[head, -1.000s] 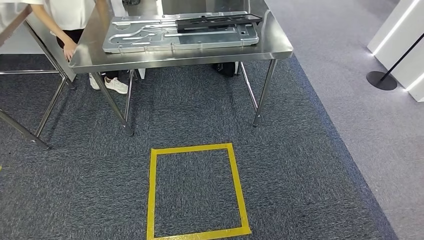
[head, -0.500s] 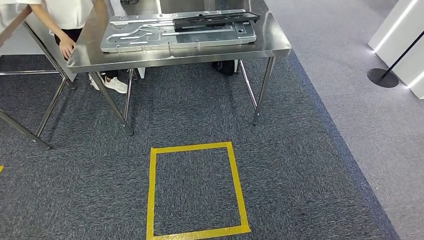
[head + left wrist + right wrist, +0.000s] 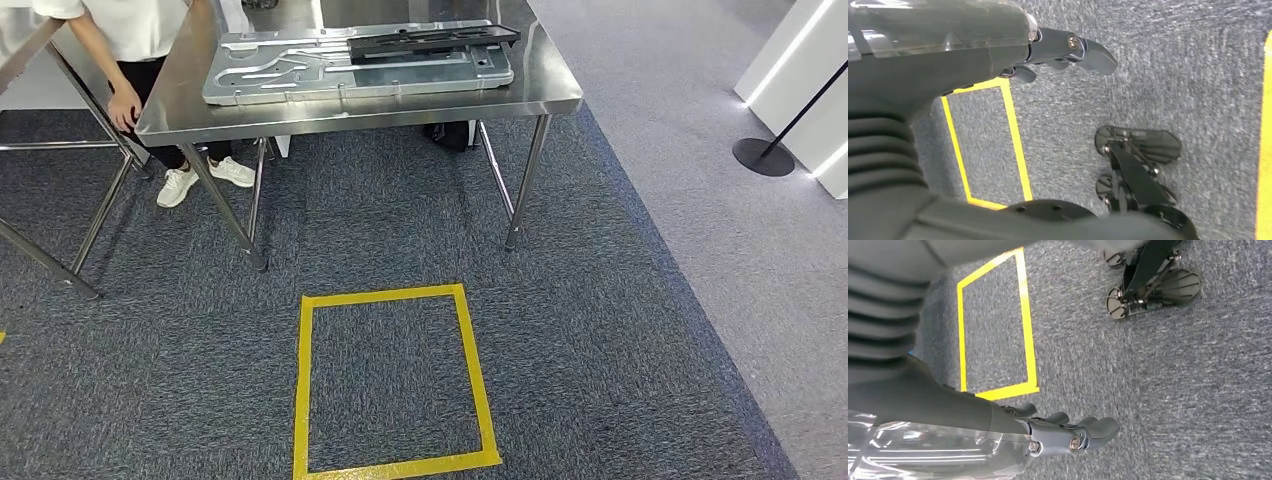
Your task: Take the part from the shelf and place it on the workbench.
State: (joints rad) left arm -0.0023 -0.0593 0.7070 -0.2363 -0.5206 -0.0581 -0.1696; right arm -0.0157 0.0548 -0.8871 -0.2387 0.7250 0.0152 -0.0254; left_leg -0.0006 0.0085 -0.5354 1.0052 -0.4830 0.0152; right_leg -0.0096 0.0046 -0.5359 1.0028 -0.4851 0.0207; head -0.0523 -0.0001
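Lying on the steel counter (image 3: 560, 95) ahead, the dark part (image 3: 430, 40) rests on top of a grey metal plate (image 3: 300, 70), with a person (image 3: 130, 60) standing at the counter's far left corner. Both arms hang over the carpet beside a yellow tape square (image 3: 390, 380). The left hand (image 3: 1068, 50) and right hand (image 3: 1073, 432) hold nothing, fingers loosely extended.

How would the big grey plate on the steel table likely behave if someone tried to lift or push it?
The plate looks like ribbed cast metal, so probably stiff, not floppy. It covers much of the table, so likely heavy and awkward to lift single-handed. Lying flat on polished steel, it would probably slide when pushed, carrying the black part on top.
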